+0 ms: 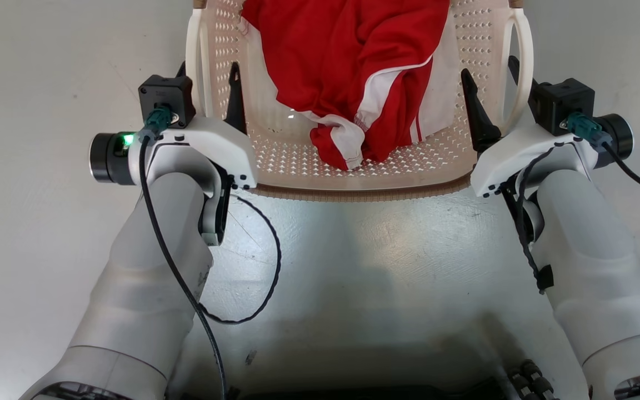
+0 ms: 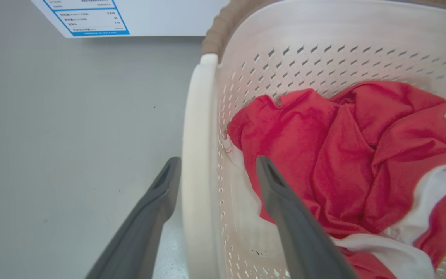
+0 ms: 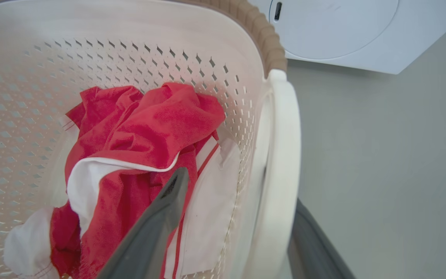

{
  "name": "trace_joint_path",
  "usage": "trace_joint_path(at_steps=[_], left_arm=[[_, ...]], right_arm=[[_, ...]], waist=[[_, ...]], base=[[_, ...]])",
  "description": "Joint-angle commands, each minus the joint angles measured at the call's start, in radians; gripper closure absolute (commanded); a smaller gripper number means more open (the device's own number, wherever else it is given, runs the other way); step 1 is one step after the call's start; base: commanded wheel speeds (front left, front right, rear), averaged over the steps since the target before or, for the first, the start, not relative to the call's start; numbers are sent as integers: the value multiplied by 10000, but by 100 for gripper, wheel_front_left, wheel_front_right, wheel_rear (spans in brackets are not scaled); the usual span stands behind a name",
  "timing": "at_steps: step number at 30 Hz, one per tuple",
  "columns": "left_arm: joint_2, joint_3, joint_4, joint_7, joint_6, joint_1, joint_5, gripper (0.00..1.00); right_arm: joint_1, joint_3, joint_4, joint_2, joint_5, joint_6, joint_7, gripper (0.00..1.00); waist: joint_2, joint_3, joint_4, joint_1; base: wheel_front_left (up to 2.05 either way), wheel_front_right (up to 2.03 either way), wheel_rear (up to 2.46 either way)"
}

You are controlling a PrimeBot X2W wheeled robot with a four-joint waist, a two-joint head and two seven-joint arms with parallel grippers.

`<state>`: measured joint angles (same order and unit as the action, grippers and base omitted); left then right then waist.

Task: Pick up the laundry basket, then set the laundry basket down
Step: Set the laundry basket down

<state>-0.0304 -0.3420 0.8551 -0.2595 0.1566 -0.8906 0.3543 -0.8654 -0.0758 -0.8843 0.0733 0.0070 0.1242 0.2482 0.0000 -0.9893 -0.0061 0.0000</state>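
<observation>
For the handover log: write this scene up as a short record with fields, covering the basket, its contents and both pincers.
basket: laundry basket, upright, apparently resting on the floor
contents: red and white clothing
left pincer: open, straddling the left handle, one finger inside the basket
right pincer: open, straddling the right handle likewise
nearby: white washing machine
</observation>
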Motion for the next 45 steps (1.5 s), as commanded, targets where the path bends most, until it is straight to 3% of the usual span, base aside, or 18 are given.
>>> trace_joint_path(at_steps=[1,10,25,45], left_arm=[[-199,139,-9,-23,133,144,31,0],[-199,326,234,-23,393,223,-144,0],[-308,1070,569,-23,238,819,-740,0],[-226,2528,-1655,-23,-873,3699,-859,0]], right_arm=[[308,-163,186,-231,-121,65,135,0],[396,-146,538,-231,152,65,135,0],[905,-275,624,-231,705,65,135,0],[3167,641,1929,-231,344,65,136,0]], waist=[[0,31,-14,0],[0,420,-160,0],[0,1756,-496,0],[0,5933,-671,0]], base=[[0,0,0],[0,0,0],[0,0,0],[0,0,0]])
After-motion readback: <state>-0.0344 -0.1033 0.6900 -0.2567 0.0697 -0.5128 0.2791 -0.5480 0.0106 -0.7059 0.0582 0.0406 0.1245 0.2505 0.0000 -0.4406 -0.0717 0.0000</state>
